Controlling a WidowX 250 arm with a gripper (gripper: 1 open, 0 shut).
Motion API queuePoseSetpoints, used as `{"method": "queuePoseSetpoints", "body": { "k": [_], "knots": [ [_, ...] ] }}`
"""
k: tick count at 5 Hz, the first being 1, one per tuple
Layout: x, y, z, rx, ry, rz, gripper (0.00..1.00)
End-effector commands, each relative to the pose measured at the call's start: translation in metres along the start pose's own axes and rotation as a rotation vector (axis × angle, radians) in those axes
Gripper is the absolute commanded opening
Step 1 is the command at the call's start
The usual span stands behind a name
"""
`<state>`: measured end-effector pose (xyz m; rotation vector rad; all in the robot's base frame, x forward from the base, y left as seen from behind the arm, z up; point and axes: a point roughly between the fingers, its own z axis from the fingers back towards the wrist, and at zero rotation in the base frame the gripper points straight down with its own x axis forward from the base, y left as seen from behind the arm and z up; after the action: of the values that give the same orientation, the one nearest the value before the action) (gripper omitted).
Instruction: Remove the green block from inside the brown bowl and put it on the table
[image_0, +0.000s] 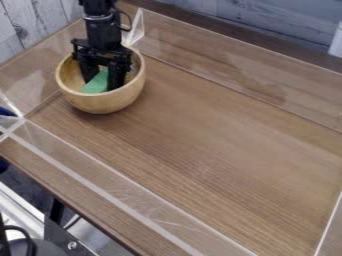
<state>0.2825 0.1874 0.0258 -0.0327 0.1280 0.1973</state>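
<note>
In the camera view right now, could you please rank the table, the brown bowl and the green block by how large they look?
1. The table, filling most of the view.
2. The brown bowl, at the far left corner.
3. The green block, smallest, lying inside the bowl and partly hidden by the claw.

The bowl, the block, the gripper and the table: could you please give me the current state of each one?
brown bowl: upright on the table near its far left corner, holding the block.
green block: inside the bowl, not yet lifted out, between the fingers.
gripper: pointing straight down into the bowl, shut on the green block.
table: bears the bowl; the block is not on it yet.
</note>
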Motion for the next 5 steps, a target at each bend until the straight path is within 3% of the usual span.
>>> {"method": "queuePoseSetpoints", "body": {
  "k": [1,4,5],
  "knots": [
    [0.004,0.002,0.017,-0.002,-0.049,0.002,0.00],
    [0.003,-0.009,0.061,-0.036,-0.126,-0.010,0.00],
    [0.003,-0.023,0.076,-0.047,-0.152,-0.036,0.00]
  ]
}}
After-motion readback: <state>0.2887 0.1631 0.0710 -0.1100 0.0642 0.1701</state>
